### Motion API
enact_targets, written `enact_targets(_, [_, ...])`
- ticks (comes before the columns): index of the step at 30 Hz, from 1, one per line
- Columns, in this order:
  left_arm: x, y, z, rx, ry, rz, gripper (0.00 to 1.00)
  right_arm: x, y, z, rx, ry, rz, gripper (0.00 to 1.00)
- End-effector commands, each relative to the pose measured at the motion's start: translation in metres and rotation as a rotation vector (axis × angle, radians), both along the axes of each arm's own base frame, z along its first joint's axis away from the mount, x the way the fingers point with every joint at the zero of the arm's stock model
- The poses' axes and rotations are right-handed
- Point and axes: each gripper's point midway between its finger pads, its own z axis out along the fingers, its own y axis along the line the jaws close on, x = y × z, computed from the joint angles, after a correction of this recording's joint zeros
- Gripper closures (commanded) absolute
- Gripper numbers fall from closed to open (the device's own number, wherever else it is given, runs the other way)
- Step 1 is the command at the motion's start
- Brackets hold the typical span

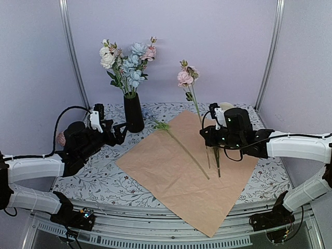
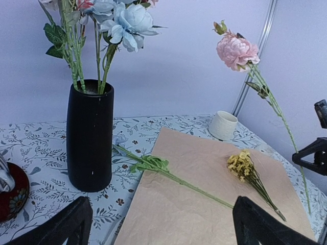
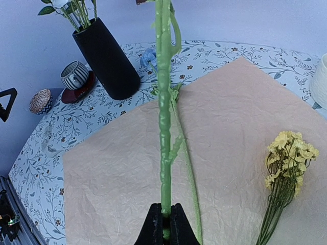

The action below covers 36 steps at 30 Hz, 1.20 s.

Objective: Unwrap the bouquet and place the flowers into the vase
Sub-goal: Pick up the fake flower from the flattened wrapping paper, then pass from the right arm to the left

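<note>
Lilac walls (image 1: 218, 36); table (image 1: 88, 176) under a floral-print cloth. One tan paper sheet (image 1: 176, 176) lies flat mid-table. One black vase (image 1: 133, 111) stands upright just off the sheet's far-left corner, with white, blue and pink blooms (image 1: 127, 59) in it. Right gripper (image 3: 164, 212): jaws clamped on the stem of one pink flower (image 1: 184, 78), held upright over the sheet. Left gripper (image 1: 119, 132): jaws wide open, empty, near the vase. On the sheet: one loose stem (image 1: 181, 148), one yellow bunch (image 2: 242, 166). One cream mug (image 2: 223, 125), one striped cup (image 3: 75, 75).
</note>
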Motion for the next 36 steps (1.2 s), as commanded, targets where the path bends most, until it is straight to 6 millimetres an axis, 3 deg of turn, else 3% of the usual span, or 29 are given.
enact_targets(1, [-0.003, -0.011, 0.011, -0.02, -0.022, -0.045, 0.02, 0.002, -0.003, 0.019, 0.022, -0.065, -0.006, 0.97])
enact_targets(14, [-0.005, -0.009, 0.009, -0.015, -0.03, -0.043, 0.02, 0.0, 0.002, 0.008, 0.03, -0.043, 0.018, 0.97])
enact_targets(36, [-0.01, -0.015, 0.013, -0.045, -0.033, -0.088, 0.02, -0.013, 0.02, 0.021, 0.091, -0.039, 0.139, 0.98])
